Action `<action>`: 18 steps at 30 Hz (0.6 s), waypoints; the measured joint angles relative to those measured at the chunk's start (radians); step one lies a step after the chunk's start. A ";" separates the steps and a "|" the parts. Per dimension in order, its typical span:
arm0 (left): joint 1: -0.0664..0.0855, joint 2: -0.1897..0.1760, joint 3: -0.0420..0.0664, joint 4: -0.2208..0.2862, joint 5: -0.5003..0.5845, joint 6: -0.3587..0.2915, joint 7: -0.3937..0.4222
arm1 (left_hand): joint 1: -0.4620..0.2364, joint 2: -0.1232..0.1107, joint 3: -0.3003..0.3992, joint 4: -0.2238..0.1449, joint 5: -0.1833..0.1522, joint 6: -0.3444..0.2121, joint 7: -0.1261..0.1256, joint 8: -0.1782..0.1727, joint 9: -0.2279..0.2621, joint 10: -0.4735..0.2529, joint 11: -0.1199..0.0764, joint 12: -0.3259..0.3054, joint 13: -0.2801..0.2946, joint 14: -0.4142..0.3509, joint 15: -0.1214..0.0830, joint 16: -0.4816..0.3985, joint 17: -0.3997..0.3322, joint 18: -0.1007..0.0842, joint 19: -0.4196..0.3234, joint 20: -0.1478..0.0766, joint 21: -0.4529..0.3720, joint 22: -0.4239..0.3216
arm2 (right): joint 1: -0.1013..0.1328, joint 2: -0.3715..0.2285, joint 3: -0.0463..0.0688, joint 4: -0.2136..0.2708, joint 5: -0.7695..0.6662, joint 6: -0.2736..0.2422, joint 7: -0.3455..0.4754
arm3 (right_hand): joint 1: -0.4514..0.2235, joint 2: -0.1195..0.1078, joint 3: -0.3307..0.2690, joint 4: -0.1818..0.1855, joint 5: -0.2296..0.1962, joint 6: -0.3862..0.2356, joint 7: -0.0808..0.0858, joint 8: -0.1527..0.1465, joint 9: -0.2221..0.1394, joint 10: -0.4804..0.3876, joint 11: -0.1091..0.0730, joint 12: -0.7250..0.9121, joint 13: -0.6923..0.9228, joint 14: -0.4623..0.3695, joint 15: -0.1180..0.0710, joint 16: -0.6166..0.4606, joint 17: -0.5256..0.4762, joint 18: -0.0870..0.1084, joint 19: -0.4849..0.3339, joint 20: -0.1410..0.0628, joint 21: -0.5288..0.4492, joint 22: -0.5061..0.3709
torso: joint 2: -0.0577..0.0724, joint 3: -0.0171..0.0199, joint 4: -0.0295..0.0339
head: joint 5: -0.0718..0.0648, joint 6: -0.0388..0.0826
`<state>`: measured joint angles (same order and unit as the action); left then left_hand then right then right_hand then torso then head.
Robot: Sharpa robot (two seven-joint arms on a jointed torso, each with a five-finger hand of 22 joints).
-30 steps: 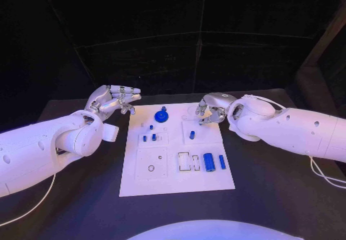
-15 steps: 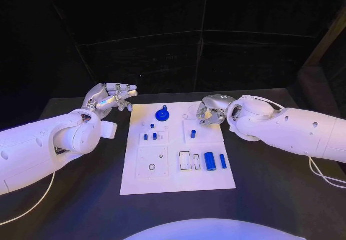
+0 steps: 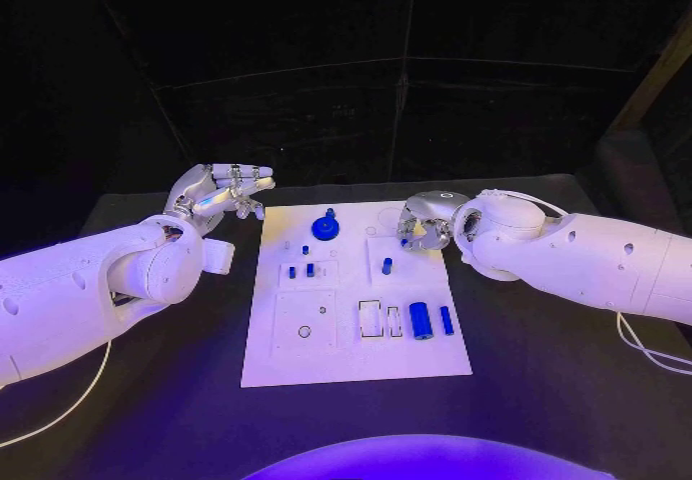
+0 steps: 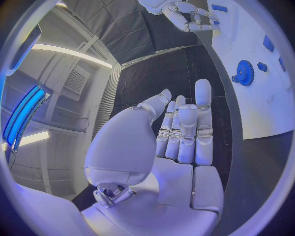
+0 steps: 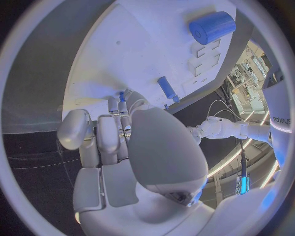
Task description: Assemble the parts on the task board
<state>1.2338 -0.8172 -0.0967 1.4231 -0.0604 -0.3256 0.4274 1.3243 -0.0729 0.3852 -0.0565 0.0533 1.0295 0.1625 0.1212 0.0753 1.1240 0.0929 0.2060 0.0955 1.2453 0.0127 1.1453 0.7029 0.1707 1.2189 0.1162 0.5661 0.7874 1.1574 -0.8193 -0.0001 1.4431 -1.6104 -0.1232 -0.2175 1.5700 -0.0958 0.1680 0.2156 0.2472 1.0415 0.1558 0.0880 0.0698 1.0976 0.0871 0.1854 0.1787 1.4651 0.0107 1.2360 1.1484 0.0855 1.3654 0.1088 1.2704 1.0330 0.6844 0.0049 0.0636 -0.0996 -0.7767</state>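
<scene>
The white task board (image 3: 353, 345) lies in the middle of the table. On it are a blue gear (image 3: 326, 229) at the far end, a blue peg (image 3: 387, 266), three small blue pieces (image 3: 299, 271), a blue cylinder (image 3: 420, 321) and a thin blue bar (image 3: 446, 320). My left hand (image 3: 224, 193) hangs raised off the board's far left corner with its fingers (image 4: 184, 128) stretched out and nothing in them. My right hand (image 3: 420, 226) hovers over the board's far right part, its fingers curled in, pinching a small blue part (image 5: 122, 95) at the fingertips. The cylinder (image 5: 212, 27) and peg (image 5: 167, 88) lie on its near side.
Black table (image 3: 562, 360) surrounds the board on all sides. Empty outlined slots (image 3: 378, 321) sit beside the cylinder, and a ring-shaped recess (image 3: 304, 331) lies on the board's near left. My right hand (image 4: 191, 12) also appears in the left wrist view, beyond the gear (image 4: 245, 72).
My left hand has drawn slightly away from the board's far left corner. My right hand has stayed over the far right part of the board.
</scene>
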 measured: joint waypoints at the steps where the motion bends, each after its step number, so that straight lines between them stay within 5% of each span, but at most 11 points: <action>1: 0.000 0.000 0.000 -0.001 0.000 0.000 0.000 | 0.000 0.000 0.000 0.000 0.000 0.000 0.000 0.000 0.000 0.000 0.000 0.000 0.000 0.000 0.000 0.000 0.000 0.000 0.000 0.000 0.000 0.000 | 0.000 0.000 0.000 0.000 -0.001 0.002 -0.001 | 0.000 0.000 0.004 0.000 0.000 0.001 0.001 0.000 0.000 0.005 -0.001 -0.001 -0.003 0.000 0.000 0.000 0.000 0.000 0.000 0.000 0.000 0.000 | 0.000 0.0000 -0.0001 | 0.000 0.000; 9: 0.000 0.000 0.000 -0.004 0.002 0.000 0.000 | 0.000 0.000 0.000 0.000 0.000 0.000 0.000 0.000 0.000 0.000 0.000 0.000 0.000 0.000 0.000 0.000 -0.002 0.000 0.000 0.000 0.000 0.000 | 0.001 0.005 0.002 -0.002 -0.008 0.009 -0.007 | 0.000 0.000 0.040 -0.007 0.000 0.016 -0.002 0.000 0.000 0.027 -0.002 -0.009 -0.027 0.003 -0.005 0.000 0.000 0.000 0.004 -0.004 0.004 0.005 | 0.000 -0.0004 -0.0003 | -0.001 -0.002; 18: 0.000 0.001 0.000 -0.004 0.002 0.001 0.000 | 0.000 0.000 0.000 0.000 0.000 0.000 0.000 0.000 0.000 0.000 0.000 0.000 0.000 0.000 0.000 0.000 -0.002 0.000 0.000 0.000 0.000 -0.001 | -0.003 0.011 0.003 0.002 -0.020 0.007 -0.015 | 0.007 0.007 0.108 -0.030 -0.052 0.063 -0.017 0.013 0.002 0.076 -0.018 -0.009 -0.049 0.003 -0.019 0.019 0.013 0.000 0.023 -0.015 0.029 0.043 | 0.000 -0.0006 -0.0003 | -0.002 -0.005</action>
<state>1.2337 -0.8164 -0.0967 1.4189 -0.0583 -0.3246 0.4270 1.3243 -0.0729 0.3852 -0.0566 0.0533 1.0294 0.1625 0.1211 0.0752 1.1240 0.0929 0.2060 0.0954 1.2453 0.0127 1.1454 0.7004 0.1704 1.2189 0.1162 0.5661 0.7862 1.1543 -0.8086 0.0032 1.4447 -1.6305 -0.1161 -0.2329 1.5769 -0.0890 0.2763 0.1859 0.1951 1.1044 0.1388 0.1007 0.0721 1.1731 0.0688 0.1762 0.1294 1.4685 -0.0079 1.2547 1.1617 0.0854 1.3880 0.0937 1.2991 1.0755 0.6843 0.0043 0.0633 -0.1017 -0.7818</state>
